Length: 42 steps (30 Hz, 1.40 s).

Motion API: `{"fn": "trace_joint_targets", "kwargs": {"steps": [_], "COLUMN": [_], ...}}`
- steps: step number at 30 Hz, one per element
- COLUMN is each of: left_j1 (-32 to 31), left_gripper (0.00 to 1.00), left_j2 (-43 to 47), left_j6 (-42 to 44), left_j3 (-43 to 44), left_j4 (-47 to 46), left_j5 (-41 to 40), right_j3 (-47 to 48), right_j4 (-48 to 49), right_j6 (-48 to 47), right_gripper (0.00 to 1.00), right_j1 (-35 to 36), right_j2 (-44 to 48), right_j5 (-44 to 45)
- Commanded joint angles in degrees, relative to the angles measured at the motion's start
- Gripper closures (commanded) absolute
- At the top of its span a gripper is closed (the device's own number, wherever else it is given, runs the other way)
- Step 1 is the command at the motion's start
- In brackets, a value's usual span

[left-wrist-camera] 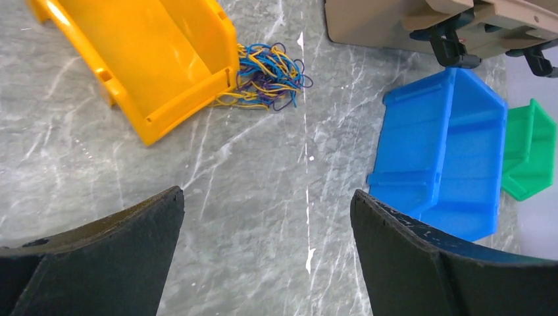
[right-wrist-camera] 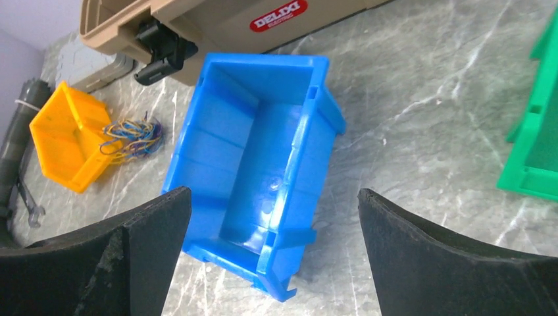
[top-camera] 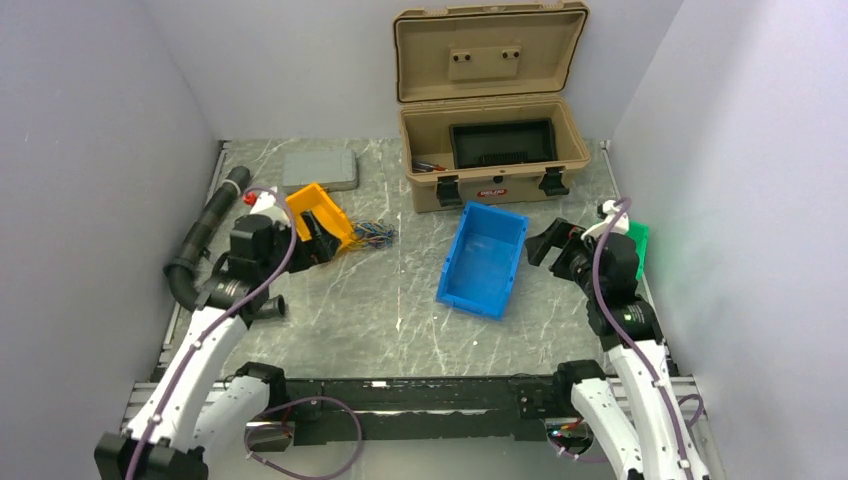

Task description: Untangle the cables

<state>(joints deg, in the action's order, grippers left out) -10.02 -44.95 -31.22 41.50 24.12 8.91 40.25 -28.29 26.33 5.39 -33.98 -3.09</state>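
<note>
The cables (top-camera: 372,234) are a tangled clump of thin blue, orange-yellow and dark wires lying on the table beside a yellow bin (top-camera: 320,213). They also show in the left wrist view (left-wrist-camera: 266,76) and the right wrist view (right-wrist-camera: 133,136). My left gripper (left-wrist-camera: 266,201) is open and empty, held above bare table a little short of the clump. In the top view it (top-camera: 318,248) sits beside the yellow bin. My right gripper (right-wrist-camera: 273,197) is open and empty, just to the right of a blue bin (right-wrist-camera: 263,164).
The blue bin (top-camera: 483,259) lies mid-table. A tan case (top-camera: 492,150) stands open at the back. A green bin (top-camera: 637,243) is at the right wall, a grey lid (top-camera: 320,170) at the back left, and a black corrugated hose (top-camera: 205,230) along the left edge.
</note>
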Motion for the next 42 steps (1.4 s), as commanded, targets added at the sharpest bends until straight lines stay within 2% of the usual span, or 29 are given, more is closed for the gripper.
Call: {"fn": "trace_joint_targets", "kwargs": {"steps": [1,5,9,13,17,20,25,30,34,35,37,39,40,42], "left_j1": [-5.95,-10.07,-13.23,-15.9,-19.26,-21.89,-22.33,-22.36,-22.34,-21.99,-20.8,-20.38,-20.39,-20.52], "left_gripper": [0.01,0.01,0.07,0.08,0.09,0.11,0.15,0.2,0.28,0.32,0.47,0.75,0.97,1.0], "left_j2": [-8.0,-16.99,-26.25,-38.0,-49.21,-54.74,-62.65,-70.92,-71.96,-72.11,-72.67,-72.36,-71.37,-68.44], "left_j6": [-4.64,-8.21,-13.87,-22.04,-28.53,-31.87,-34.47,-36.78,-37.03,-36.45,-35.11,-34.14,-32.65,-29.65], "left_j3": [6.56,11.14,14.87,21.72,32.31,37.36,42.84,51.09,49.06,47.51,44.75,42.09,40.47,36.88], "left_j4": [-7.1,-8.86,-10.84,-5.36,4.77,8.76,10.57,19.84,18.98,16.31,12.95,10.85,8.67,4.27], "left_j5": [-8.58,-14.94,-18.98,-24.88,-29.49,-33.85,-34.7,-37.23,-36.84,-34.79,-29.18,-26.53,-25.34,-22.55], "right_j3": [0.4,0.41,0.16,-0.75,-1.05,-0.73,-0.7,-0.27,-0.52,-0.68,-1.57,-2.65,-2.98,-3.5], "right_j4": [6.46,6.93,7.89,9.4,9.7,9.58,10.01,9.18,8.79,8.78,9.05,9.59,9.58,9.56], "right_j6": [-1.1,-2.89,-3.31,-3.39,-4.1,-4.51,-4.93,-5.4,-4.96,-4.82,-3.7,-2.43,-1.94,-0.98], "right_gripper": [0.01,0.02,0.02,0.02,0.01,0.01,0.0,0.0,0.0,0.0,0.0,0.0,0.0,0.0], "right_j1": [1.44,4.51,6.16,7.0,7.27,7.33,7.28,7.34,7.28,7.31,7.26,7.22,7.24,7.27], "right_j2": [-2.38,-3.62,-4.56,-4.38,-4.26,-4.05,-2.95,-2.56,-2.03,-1.87,-1.64,-1.73,-1.86,-2.12], "right_j5": [-4.0,-0.61,0.1,0.46,1.12,1.44,1.69,1.86,1.78,1.65,1.56,1.52,1.42,0.3]}}
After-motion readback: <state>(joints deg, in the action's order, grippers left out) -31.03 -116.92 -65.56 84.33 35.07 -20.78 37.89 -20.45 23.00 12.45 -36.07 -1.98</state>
